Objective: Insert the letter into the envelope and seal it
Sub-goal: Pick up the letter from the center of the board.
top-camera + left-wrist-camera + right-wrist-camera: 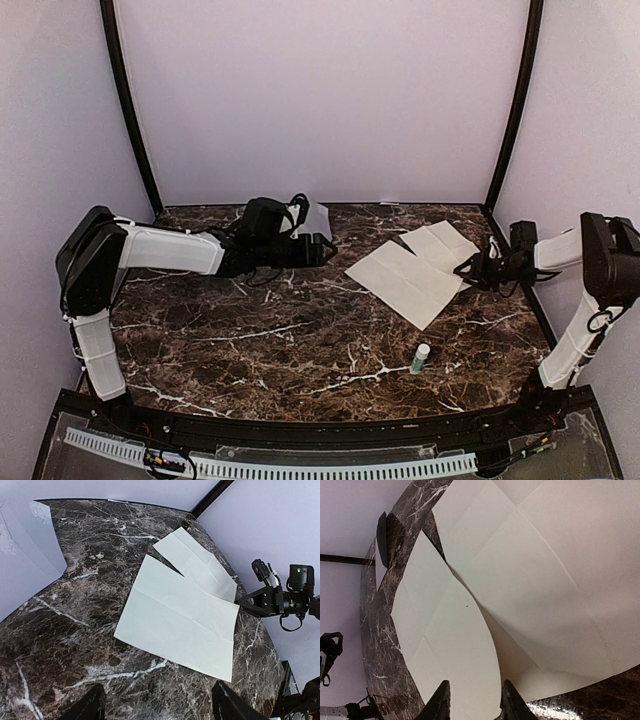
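- Nearest the front edge of the dark brown, white-veined marble table (250,340), a small green tube with a white cap (421,357) stands alone, well apart from both arms.
- Beyond the tube, on the right half of the table, lies the letter (400,283), a large cream paper sheet with fold creases, unfolded and mostly flat.
- A second, smaller cream creased sheet (440,245) lies just behind the letter, which overlaps its near edge.
- At the letter's right corner, the right gripper (466,271) sits low over the table. In the right wrist view its black fingers (439,705) stand partly apart with the letter's edge between them. The paper bows upward there and casts a shadow on the sheet beneath. I cannot tell whether the jaws actually pinch it.
- The left gripper (328,249) reaches toward the middle back of the table, well apart from the letter. In the left wrist view its fingers (90,705) are spread wide with nothing between them.
- The pale grey paper envelope (316,218) is at the table's back edge, just behind the left gripper and apart from the letter.
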You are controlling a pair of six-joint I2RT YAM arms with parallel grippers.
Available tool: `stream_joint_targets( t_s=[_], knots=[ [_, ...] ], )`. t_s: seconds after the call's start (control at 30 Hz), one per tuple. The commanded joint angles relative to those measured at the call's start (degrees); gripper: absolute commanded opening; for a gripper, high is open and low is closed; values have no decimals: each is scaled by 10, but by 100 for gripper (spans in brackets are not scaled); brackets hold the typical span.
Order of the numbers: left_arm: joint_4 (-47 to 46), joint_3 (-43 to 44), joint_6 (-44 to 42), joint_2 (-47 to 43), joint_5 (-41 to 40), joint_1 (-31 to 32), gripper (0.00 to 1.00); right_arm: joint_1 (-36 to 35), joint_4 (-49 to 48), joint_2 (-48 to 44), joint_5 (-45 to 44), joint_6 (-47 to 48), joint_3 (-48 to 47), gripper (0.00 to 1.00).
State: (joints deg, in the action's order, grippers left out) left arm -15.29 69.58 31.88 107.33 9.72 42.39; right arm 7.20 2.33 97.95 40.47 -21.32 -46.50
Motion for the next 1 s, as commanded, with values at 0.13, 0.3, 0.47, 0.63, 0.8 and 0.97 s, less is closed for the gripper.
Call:
stream_joint_targets(
  t_s=[0.13,0.3,0.47,0.63,0.8,0.97],
  knots=[
    [8,108,2,81,8,29,72,-17,-29,2,27,-24,-20,32],
    [12,146,14,125,6,39,71,-33,-73,11,35,-42,-7,32],
    [24,167,14,153,-1,43,72,-48,-85,34,36,-46,-14,32],
    [19,174,22,174,11,43,71,-52,-77,50,32,-38,-24,32],
    [24,191,19,206,25,44,71,-59,-81,54,31,-40,-21,30],
    [25,196,18,224,33,44,72,-67,-96,61,34,-53,-19,28]
  ],
)
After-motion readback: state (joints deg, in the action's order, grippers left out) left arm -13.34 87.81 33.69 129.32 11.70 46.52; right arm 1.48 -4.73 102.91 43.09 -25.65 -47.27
